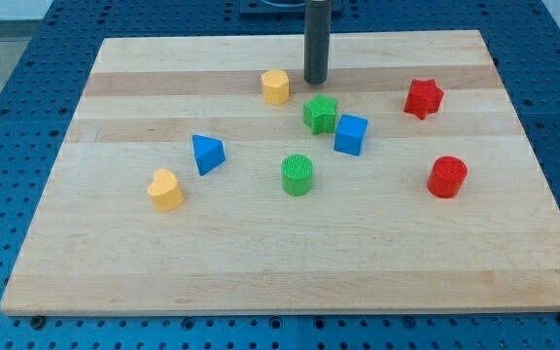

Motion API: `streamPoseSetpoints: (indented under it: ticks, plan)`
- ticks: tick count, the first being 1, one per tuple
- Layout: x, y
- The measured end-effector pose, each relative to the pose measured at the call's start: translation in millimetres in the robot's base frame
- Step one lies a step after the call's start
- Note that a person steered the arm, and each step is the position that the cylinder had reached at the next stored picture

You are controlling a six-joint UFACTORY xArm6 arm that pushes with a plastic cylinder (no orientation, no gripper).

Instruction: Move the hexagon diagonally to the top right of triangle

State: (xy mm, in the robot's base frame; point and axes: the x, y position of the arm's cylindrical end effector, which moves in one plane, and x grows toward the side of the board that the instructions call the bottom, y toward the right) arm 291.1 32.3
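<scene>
Near the view's top, the small yellow hexagon block (275,87) already sits up-right of the blue triangular block (207,154); my tip (316,81), a bare rod gripping nothing, stands just right of it. A careless shove might strike the green star-shaped block (321,114). No containers are visible.

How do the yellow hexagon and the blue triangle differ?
The yellow hexagon is six-sided; the blue triangle is a wedge. The hexagon lies nearer the view's top, just left of my tip; the triangle lies lower left, far from it. Both rest on the wooden board.
</scene>
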Motion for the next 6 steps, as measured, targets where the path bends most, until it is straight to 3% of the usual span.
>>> streamPoseSetpoints:
  ticks: [4, 6]
  plan:
    - [6.0, -23.5]
    - [-11.6, -22.8]
